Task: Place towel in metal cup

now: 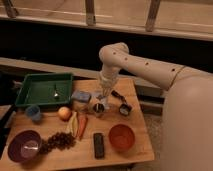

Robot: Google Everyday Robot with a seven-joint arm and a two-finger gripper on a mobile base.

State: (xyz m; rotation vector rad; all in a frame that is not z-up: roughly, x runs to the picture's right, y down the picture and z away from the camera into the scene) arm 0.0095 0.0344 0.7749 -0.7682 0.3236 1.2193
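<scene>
Wooden table, clock read from its centre.
- 10 o'clock: green rectangular plastic tray.
- 9 o'clock: small blue plastic cup, in front of the tray.
- 12 o'clock: folded blue-grey cloth, just right of the tray.
- 1 o'clock: round metal cup, right of the cloth, with the gripper directly over it.
- 2 o'clock: black plastic scoop.
- Centre, left to right: round orange fruit, orange carrot.
- 7 o'clock: purple round bowl, with dark grapes to its right.
- 5 o'clock: black rectangular remote.
- 4 o'clock: orange round bowl.

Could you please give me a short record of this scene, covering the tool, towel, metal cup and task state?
tool: raised over the wooden table, right above the metal cup
towel: hanging from the tool, by the cup
metal cup: on the table near its centre
task state: towel not yet in cup
</scene>
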